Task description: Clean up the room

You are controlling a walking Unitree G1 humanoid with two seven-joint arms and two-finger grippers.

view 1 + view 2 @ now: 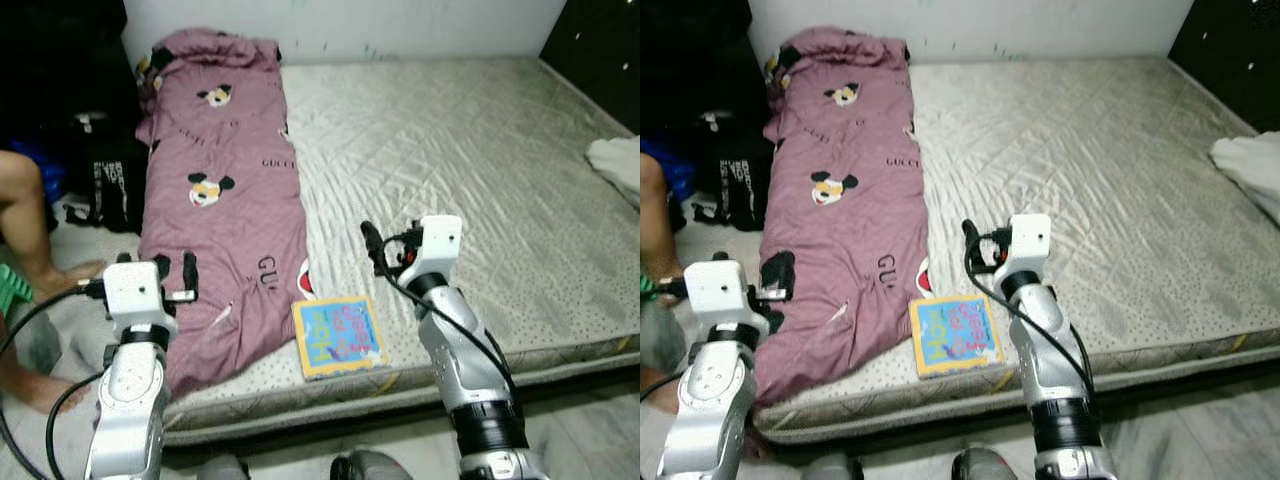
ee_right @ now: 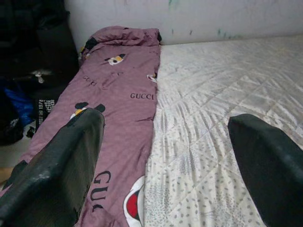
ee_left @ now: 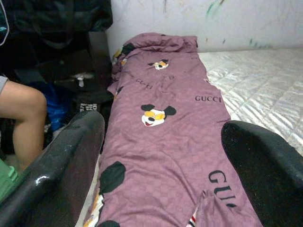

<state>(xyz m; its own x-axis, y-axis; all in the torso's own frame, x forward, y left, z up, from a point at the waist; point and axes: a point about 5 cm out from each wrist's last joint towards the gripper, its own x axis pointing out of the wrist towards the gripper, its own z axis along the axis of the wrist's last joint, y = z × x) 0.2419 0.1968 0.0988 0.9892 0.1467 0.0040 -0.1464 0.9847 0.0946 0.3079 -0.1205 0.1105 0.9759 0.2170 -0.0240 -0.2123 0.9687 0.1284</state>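
A mauve blanket (image 1: 225,170) printed with cartoon mice and lettering lies lengthwise along the left side of a bare grey mattress (image 1: 470,150). A small colourful book (image 1: 339,336) lies flat near the mattress's front edge, just right of the blanket's lower end. My left gripper (image 1: 175,268) hovers over the blanket's near left corner, and its fingers (image 3: 71,156) stand wide apart with nothing between them. My right gripper (image 1: 375,245) is held above the mattress just beyond the book. It is open and empty too, as its spread fingers (image 2: 61,161) show.
A person's bare leg (image 1: 25,215) and foot are at the left, beside the mattress. Black bags (image 1: 105,180) stand on the floor behind them. A white cloth (image 1: 620,165) lies at the mattress's right edge. A white wall runs along the far side.
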